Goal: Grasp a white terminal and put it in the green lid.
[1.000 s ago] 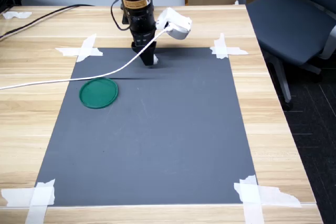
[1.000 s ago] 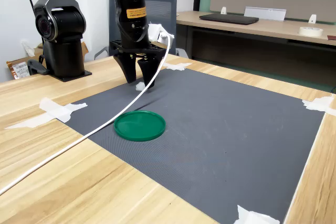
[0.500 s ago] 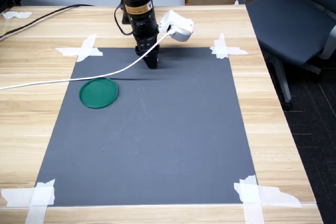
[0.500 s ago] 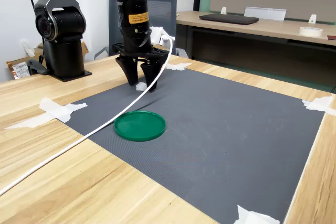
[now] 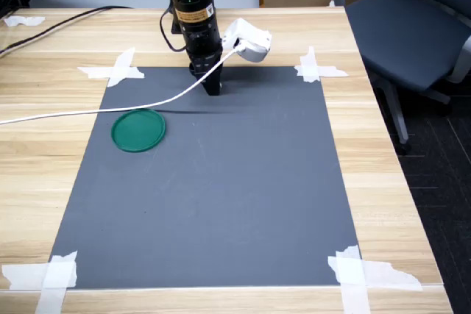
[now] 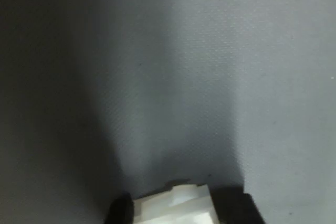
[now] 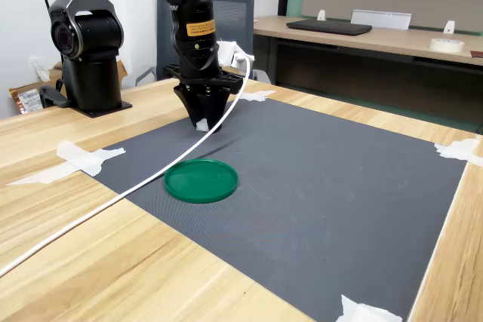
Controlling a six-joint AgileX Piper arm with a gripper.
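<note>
Wooden table [image 5: 221,31] had a dark mat [image 5: 213,189] taped down, green lid [image 5: 137,130] on it. The wrist view and the second exterior view showed the tool [image 6: 176,209] clamped on the white terminal [image 6: 176,208].

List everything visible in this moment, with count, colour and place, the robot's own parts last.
green lid: one, dark green, on the mat toward the first exterior view's left.
white terminal: one, white, between the gripper fingers at the mat's far edge.
mat: one, dark grey, taped to the table.
tape strips: four, white, at the mat's corners.
table: one, light wood.
office chair: one, dark, the first exterior view's right.
cable: one, white, across the table.
gripper: one, black, closed on the terminal.
</note>
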